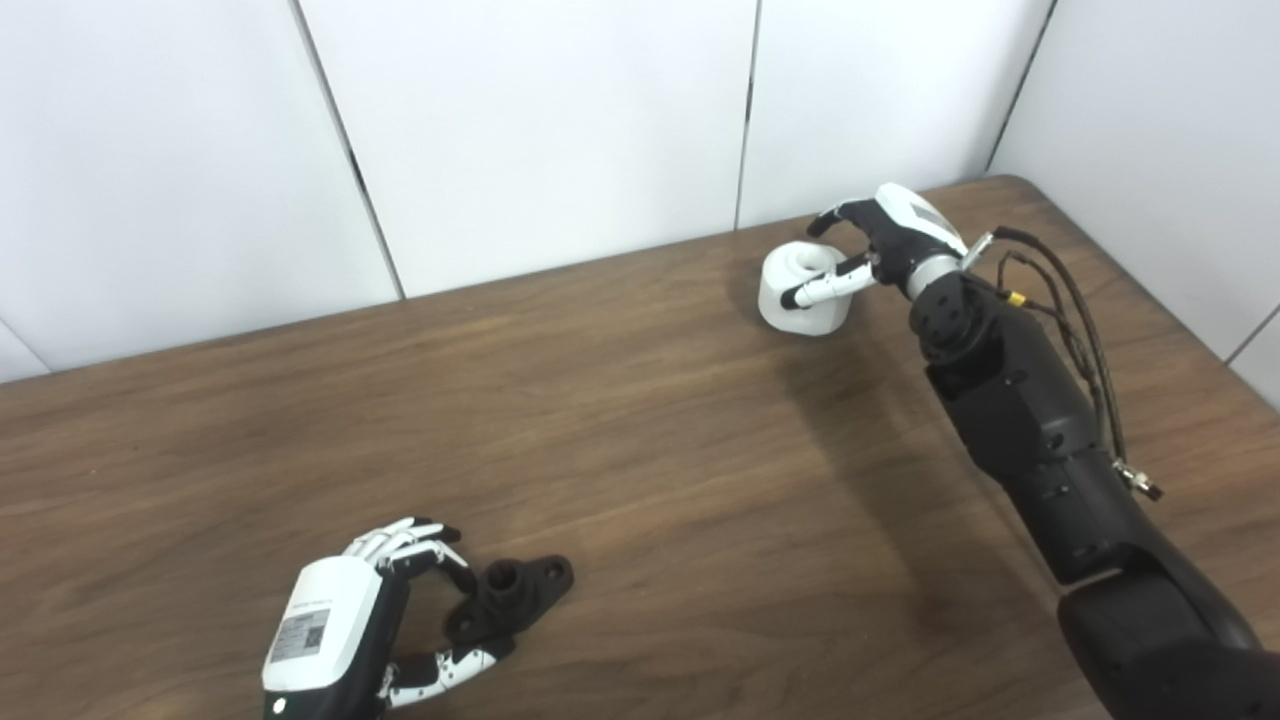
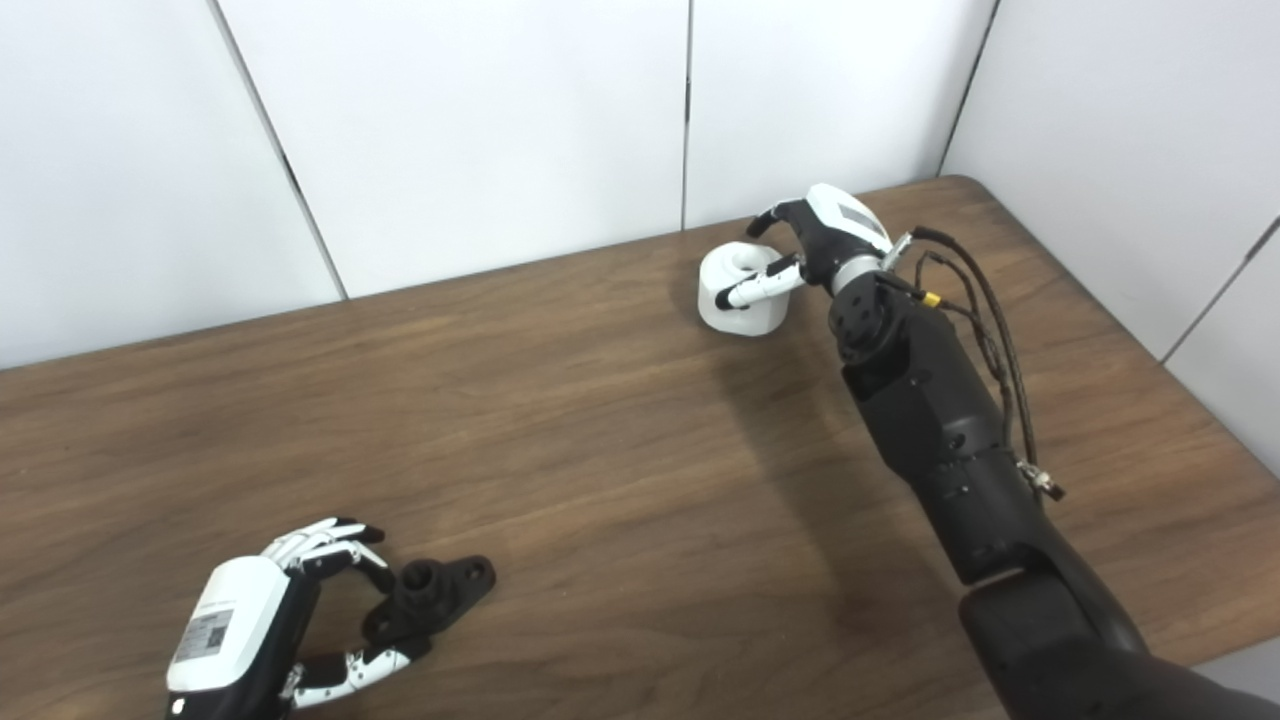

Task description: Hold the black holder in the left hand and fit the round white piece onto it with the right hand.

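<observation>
The black holder (image 1: 512,593) lies flat on the wooden table (image 1: 640,430) at the front left, its round socket facing up. My left hand (image 1: 345,622) is just left of it, partly closed, with its fingers (image 1: 405,541) above the holder's near end and its thumb at that end's lower edge. The round white piece (image 1: 800,290) stands on the table at the far right. My right hand (image 1: 885,245) is closing around it, with the thumb across its near side and the fingers (image 1: 835,215) curled behind its far side.
White wall panels (image 1: 540,130) stand along the table's far edge and right side. The table's rounded far right corner (image 1: 1010,182) is close behind my right hand. Cables (image 1: 1085,330) run along my right forearm.
</observation>
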